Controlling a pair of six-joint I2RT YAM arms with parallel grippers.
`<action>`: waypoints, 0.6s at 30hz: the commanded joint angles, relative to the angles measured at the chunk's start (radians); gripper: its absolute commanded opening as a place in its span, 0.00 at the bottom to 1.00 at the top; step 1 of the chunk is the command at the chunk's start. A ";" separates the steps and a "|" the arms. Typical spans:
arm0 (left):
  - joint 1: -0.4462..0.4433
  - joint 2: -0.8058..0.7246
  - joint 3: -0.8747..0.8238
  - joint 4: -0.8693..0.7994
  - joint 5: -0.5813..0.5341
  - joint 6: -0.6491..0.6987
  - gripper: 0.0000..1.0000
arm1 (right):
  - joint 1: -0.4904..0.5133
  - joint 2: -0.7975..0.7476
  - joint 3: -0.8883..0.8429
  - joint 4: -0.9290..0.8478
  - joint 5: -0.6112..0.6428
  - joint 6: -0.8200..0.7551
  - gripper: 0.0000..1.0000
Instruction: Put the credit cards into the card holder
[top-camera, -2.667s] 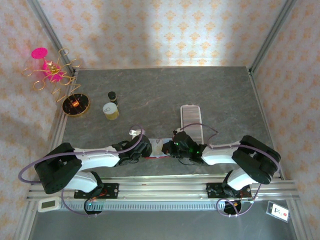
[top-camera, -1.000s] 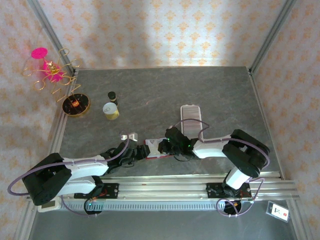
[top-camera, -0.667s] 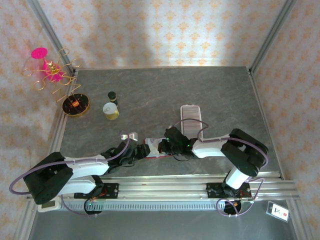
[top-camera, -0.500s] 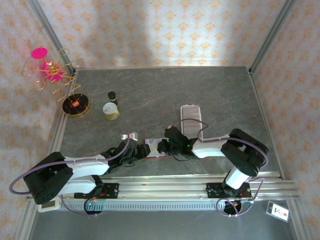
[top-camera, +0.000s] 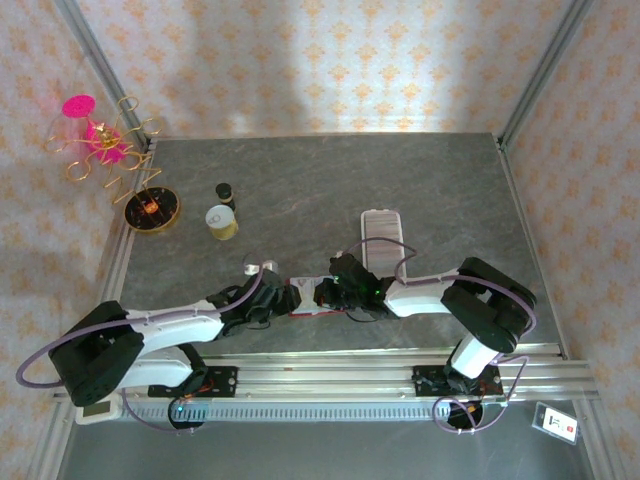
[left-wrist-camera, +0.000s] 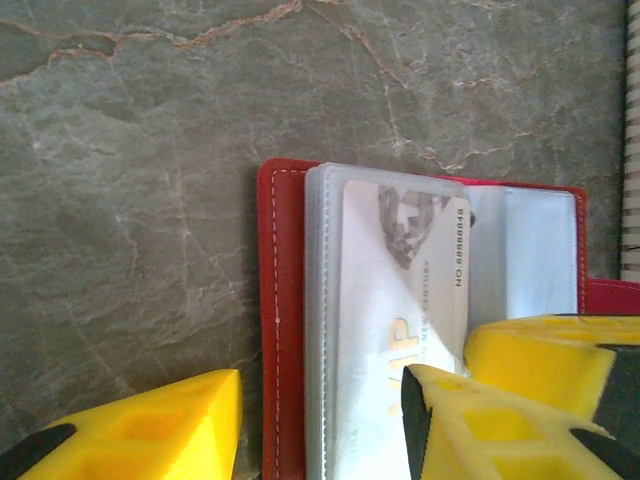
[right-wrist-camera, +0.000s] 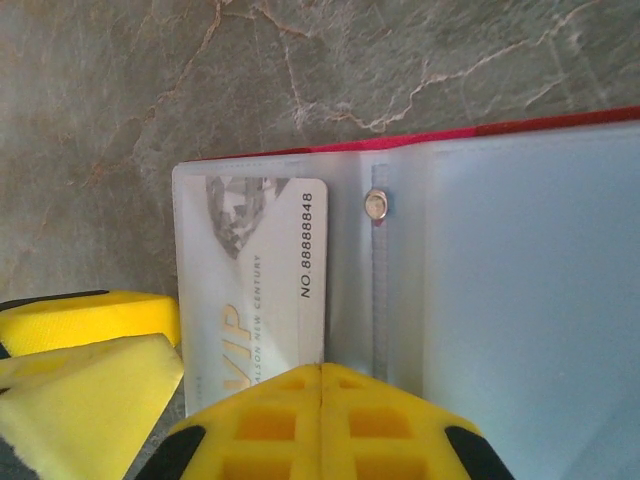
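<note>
**Card lies straight ahead of the left gripper, in the open holder**

At the middle of the table's (top-camera: 300, 190) near edge, the left gripper (left-wrist-camera: 320, 380) stands with jaws apart, grasping nothing. Its jaws straddle the red left edge of the card holder (left-wrist-camera: 280, 330) and the near end of a pale credit card (left-wrist-camera: 395, 300). The card sits in the holder's clear sleeve, its long axis running straight away from the left fingers. Its far end is close to the sleeve's end, so it looks nearly home. Any last push belongs along that axis, and the left arm is lined up for it. Just right of the card, the right gripper (right-wrist-camera: 320, 375) is clenched and empty, tips down on the sleeve, probably pinning the holder flat
</note>
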 joint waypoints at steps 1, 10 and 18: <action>0.003 0.030 0.034 -0.059 -0.015 0.008 0.47 | 0.011 0.010 -0.012 0.027 0.007 0.007 0.00; 0.000 0.086 0.051 0.017 0.068 -0.016 0.47 | 0.011 0.011 -0.018 0.041 0.008 0.009 0.00; -0.001 0.058 0.029 0.100 0.140 -0.053 0.46 | 0.011 0.011 -0.030 0.059 0.004 0.016 0.00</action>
